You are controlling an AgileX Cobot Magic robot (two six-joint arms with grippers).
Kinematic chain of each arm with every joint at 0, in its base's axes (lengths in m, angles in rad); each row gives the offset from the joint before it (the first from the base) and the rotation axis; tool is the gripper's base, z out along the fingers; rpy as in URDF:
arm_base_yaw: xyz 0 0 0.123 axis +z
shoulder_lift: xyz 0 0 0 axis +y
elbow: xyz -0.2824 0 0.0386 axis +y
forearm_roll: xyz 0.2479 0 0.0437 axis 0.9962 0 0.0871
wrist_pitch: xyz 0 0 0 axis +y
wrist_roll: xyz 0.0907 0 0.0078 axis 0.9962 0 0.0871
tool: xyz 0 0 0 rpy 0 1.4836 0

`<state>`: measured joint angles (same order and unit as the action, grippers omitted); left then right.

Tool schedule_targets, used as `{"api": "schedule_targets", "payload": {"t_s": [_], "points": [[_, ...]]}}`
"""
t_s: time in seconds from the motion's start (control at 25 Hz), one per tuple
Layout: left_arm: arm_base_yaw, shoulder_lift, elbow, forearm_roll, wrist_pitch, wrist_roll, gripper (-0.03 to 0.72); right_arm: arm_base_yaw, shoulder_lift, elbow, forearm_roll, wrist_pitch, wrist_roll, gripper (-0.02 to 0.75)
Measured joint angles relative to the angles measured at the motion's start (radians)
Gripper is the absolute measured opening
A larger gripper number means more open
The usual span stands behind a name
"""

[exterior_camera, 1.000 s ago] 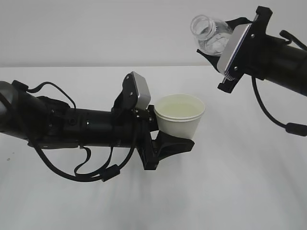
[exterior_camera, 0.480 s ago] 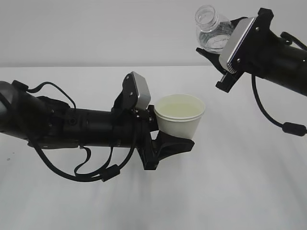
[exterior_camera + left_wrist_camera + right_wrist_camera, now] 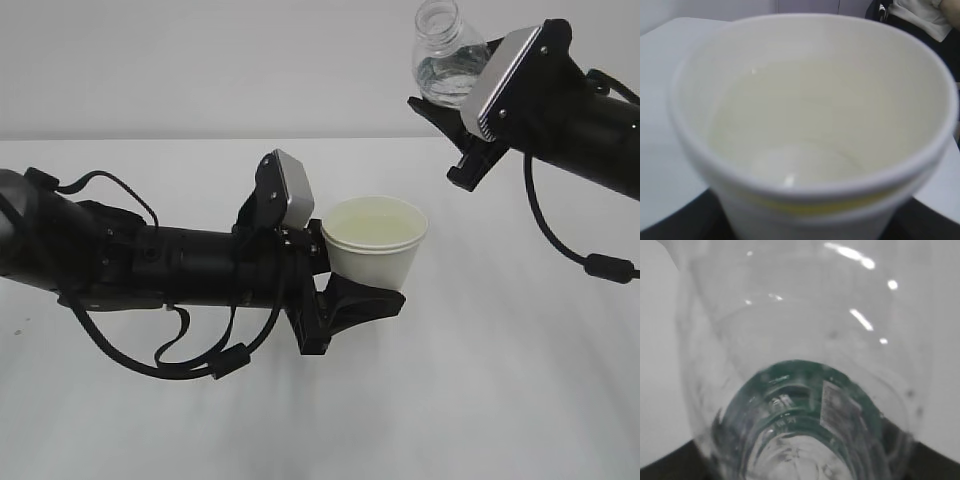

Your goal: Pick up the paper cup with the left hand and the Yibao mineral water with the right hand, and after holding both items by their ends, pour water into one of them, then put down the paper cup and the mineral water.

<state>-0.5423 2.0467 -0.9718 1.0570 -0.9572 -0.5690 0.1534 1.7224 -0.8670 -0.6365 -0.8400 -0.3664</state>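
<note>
The white paper cup [image 3: 375, 248] stays upright above the table, and pale water shows inside it. My left gripper [image 3: 362, 290] is shut on its lower part, with one black finger [image 3: 385, 300] under its right side. In the left wrist view the paper cup [image 3: 810, 125] fills the frame. The clear Yibao mineral water [image 3: 447, 55] is high at the upper right, capless mouth up and a little water in it. My right gripper [image 3: 455, 88] is shut on its lower end. In the right wrist view the Yibao mineral water [image 3: 800, 340] shows its greenish base [image 3: 790, 385].
A white table [image 3: 500, 380] lies below both arms, with a pale wall behind it. The right arm's black cable [image 3: 560, 240] loops down at the right. The left arm's cables [image 3: 190, 360] hang under it. A white cloth and dark shapes [image 3: 920, 17] stand beyond the table.
The right gripper has turned and risen a little, bringing the bottle from mouth tilted left to nearly upright. The left arm and the cup have stayed still.
</note>
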Motion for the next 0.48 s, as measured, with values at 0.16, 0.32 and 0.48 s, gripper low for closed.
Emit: {"api": "schedule_targets", "payload": {"t_s": [0.16,0.32,0.48], "points": [[0.0,0.0,0.0,0.0,0.0,0.0,0.43,0.0,0.0,0.0,0.0,0.0,0.042,0.435],[0.0,0.0,0.0,0.0,0.0,0.0,0.43,0.0,0.0,0.0,0.0,0.0,0.091,0.435],[0.0,0.0,0.0,0.0,0.0,0.0,0.43,0.0,0.0,0.0,0.0,0.0,0.129,0.435]]}}
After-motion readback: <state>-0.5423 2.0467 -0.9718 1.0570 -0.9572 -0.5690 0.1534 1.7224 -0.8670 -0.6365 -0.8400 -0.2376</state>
